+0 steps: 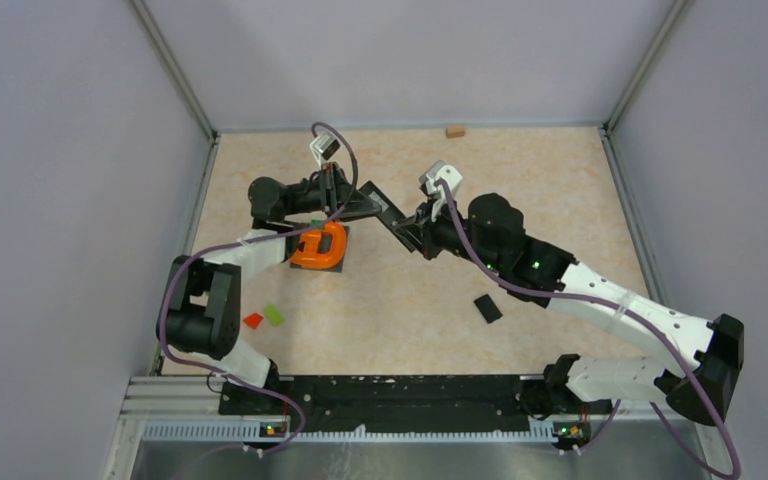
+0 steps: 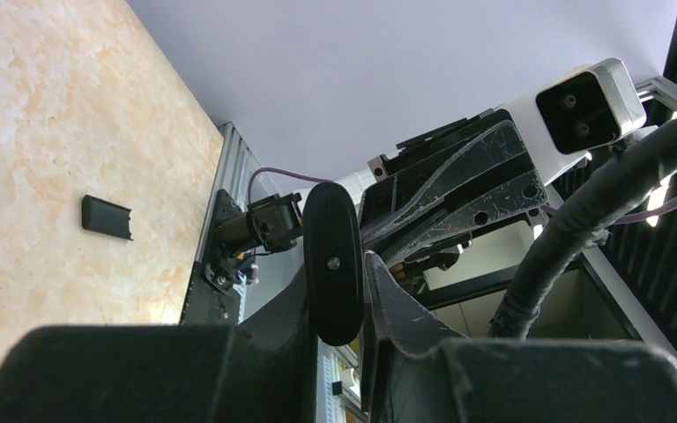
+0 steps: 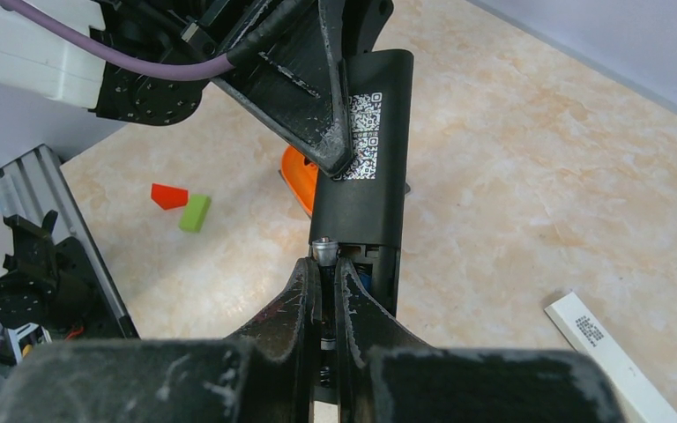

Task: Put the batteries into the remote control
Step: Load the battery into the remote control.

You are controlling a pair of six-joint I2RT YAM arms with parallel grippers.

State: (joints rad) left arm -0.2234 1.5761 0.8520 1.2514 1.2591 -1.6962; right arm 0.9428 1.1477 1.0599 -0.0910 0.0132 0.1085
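Near the worktop's left edge lie a red block (image 1: 253, 320) and a green block (image 1: 275, 313), with an orange object (image 1: 320, 246) beyond them. Above the middle, the left fingers (image 3: 308, 97) are clamped on the black remote control (image 3: 366, 194), holding it off the worktop. The right fingers (image 3: 291, 308) are pinched nearly closed on a battery (image 3: 322, 251), its silvery end at the remote's open compartment. The battery cover (image 1: 487, 308) lies right of centre.

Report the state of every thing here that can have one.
remote: lifted, cover off
battery cover: detached, lying flat
battery: pinched at the remote's open end
left gripper: shut on remote
right gripper: shut on battery
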